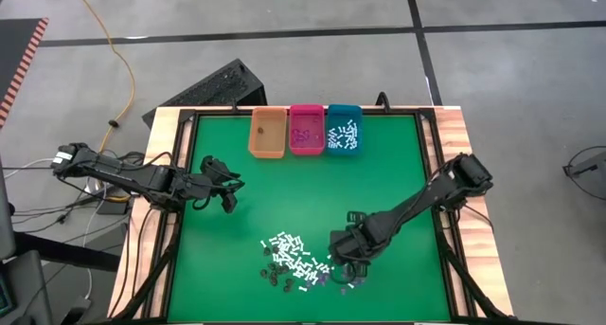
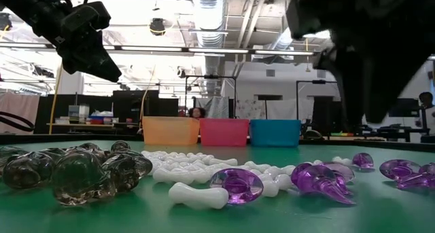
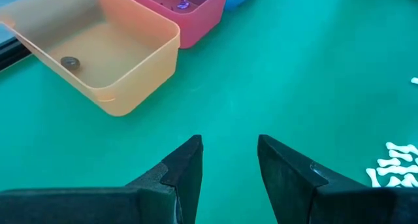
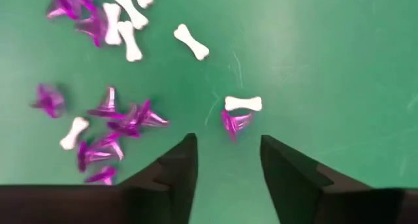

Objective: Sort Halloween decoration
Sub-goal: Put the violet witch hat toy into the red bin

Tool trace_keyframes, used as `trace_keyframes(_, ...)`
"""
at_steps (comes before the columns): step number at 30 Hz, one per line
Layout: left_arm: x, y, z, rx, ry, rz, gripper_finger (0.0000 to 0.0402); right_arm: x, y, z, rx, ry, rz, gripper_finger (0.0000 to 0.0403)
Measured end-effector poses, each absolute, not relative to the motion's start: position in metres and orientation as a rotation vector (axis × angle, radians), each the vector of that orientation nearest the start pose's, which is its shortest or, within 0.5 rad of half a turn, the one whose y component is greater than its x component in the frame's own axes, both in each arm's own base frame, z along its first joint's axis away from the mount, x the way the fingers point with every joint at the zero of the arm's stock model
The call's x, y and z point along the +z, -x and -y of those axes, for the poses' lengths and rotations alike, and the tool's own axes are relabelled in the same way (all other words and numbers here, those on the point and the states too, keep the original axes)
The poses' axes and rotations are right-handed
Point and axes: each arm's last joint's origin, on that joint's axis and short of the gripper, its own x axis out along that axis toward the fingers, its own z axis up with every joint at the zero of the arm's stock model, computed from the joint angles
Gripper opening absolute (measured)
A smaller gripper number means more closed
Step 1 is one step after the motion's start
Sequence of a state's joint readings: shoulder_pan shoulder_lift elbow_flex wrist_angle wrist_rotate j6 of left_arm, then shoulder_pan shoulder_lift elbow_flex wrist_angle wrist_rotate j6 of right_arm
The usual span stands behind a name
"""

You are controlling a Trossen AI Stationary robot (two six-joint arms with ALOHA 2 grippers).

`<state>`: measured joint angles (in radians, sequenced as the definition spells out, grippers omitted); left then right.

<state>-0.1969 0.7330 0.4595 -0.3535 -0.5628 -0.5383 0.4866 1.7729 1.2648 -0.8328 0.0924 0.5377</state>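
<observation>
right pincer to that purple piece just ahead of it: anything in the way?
Nothing visible. The right pincer is open above the green mat, and the purple piece lies just ahead of the gap between its fingers. A white bone lies just beyond the purple piece, seemingly touching it, not between.

Green table (image 1: pixel 303 188) with three bins and scattered decorations

Orange bin (image 1: pixel 267 134), pink bin (image 1: pixel 306 129) and teal bin (image 1: pixel 343 129) line the far edge; white, purple and dark Halloween decoration pieces (image 1: pixel 295 261) lie near the front edge.
</observation>
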Motion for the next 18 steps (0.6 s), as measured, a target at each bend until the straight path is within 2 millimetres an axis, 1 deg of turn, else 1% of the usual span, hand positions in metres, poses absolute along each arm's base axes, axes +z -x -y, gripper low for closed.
trace_keyframes(3, 0.218, -0.151, 0.014, 0.498, 0.288, -0.47, 0.0138, 0.186, -0.297, -0.155, -0.022, -0.08, -1.31, 0.0214)
trace_keyframes(6, 0.218, -0.151, 0.014, 0.499, 0.291, -0.469, 0.0138, 0.172, -0.291, -0.152, -0.033, -0.074, -1.321, 0.0214)
trace_keyframes(12, 0.218, -0.151, 0.014, 0.499, 0.293, -0.464, 0.0138, 0.157, -0.291, -0.149, -0.021, -0.106, -1.268, 0.0194)
trace_keyframes(16, 0.218, -0.151, 0.014, 0.514, 0.289, -0.459, 0.0138, 0.155, -0.291, -0.149, -0.015, -0.116, -1.248, 0.0176)
trace_keyframes(18, 0.218, -0.151, 0.014, 0.528, 0.293, -0.451, 0.0138, 0.155, -0.292, -0.147, -0.026, -0.124, -1.247, 0.0157)
